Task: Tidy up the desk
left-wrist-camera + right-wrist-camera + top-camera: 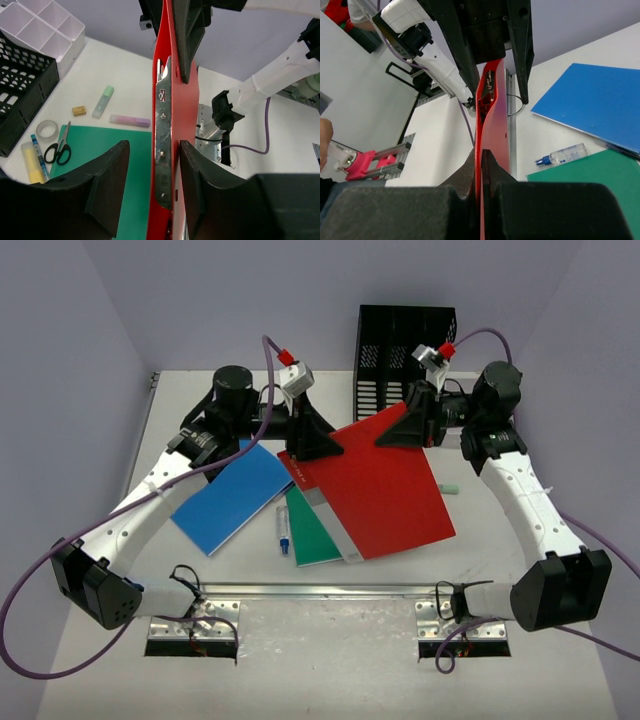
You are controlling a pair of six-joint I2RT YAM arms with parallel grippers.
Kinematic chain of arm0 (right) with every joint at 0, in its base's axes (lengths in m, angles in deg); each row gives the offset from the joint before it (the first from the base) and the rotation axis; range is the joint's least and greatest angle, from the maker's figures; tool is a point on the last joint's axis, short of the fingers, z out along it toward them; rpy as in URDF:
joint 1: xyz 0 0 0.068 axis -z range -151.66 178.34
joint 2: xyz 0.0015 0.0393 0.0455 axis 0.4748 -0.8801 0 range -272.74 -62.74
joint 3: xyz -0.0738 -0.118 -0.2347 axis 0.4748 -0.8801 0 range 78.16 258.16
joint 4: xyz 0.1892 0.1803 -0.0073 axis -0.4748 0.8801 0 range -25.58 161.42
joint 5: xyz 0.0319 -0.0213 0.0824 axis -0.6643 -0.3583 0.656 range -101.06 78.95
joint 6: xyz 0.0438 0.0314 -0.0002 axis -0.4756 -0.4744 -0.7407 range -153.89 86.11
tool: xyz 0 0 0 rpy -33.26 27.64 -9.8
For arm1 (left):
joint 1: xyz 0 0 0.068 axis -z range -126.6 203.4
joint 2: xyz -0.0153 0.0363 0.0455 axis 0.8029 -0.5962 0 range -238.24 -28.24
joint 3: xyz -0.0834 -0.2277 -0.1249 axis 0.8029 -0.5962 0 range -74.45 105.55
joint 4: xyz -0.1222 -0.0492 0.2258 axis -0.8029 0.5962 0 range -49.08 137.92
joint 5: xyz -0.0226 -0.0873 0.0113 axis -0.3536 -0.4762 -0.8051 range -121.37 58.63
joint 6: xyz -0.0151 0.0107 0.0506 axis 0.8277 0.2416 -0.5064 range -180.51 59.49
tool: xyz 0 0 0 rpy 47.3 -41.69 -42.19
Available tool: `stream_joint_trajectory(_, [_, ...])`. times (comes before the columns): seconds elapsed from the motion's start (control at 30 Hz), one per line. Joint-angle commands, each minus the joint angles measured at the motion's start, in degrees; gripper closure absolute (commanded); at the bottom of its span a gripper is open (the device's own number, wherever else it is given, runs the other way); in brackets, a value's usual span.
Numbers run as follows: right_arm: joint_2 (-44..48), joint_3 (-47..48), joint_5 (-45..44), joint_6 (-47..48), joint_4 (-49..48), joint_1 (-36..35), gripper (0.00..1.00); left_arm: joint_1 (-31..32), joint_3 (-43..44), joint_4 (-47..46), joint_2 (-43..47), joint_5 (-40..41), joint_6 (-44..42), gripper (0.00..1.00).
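**Both grippers at the red folder's far edge**

The right gripper [388,436] is pinching the far right corner of the red folder [385,490], its fingers pressed tight on the sheet. The left gripper [330,448] is straddling the far left corner. Its fingers [107,185] are standing apart, with a gap showing beside the folder's metal strip [163,130]. The desk [470,540] is lying beneath both arms, carrying a blue folder [232,497] and a green folder [312,532], which the red one is overlapping.
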Motion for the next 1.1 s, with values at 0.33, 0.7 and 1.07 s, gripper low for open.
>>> stream_joint_trajectory(0.33, [-4.20,14.29,-2.73,23.82,31.34,-5.27,0.87,1.14,0.25,3.93,2.14,0.60,-1.82,1.00])
stream_joint_trajectory(0.7, [-1.99,21.07,-33.47,36.29,37.05,-5.49,0.17,-10.79,-6.23,-0.01,6.70,14.49,22.56,1.00])
stream_joint_trajectory(1.07, [7.47,11.76,-63.27,64.02,30.59,-20.63,0.11,-18.85,3.35,7.42,6.04,22.79,41.38,1.00])
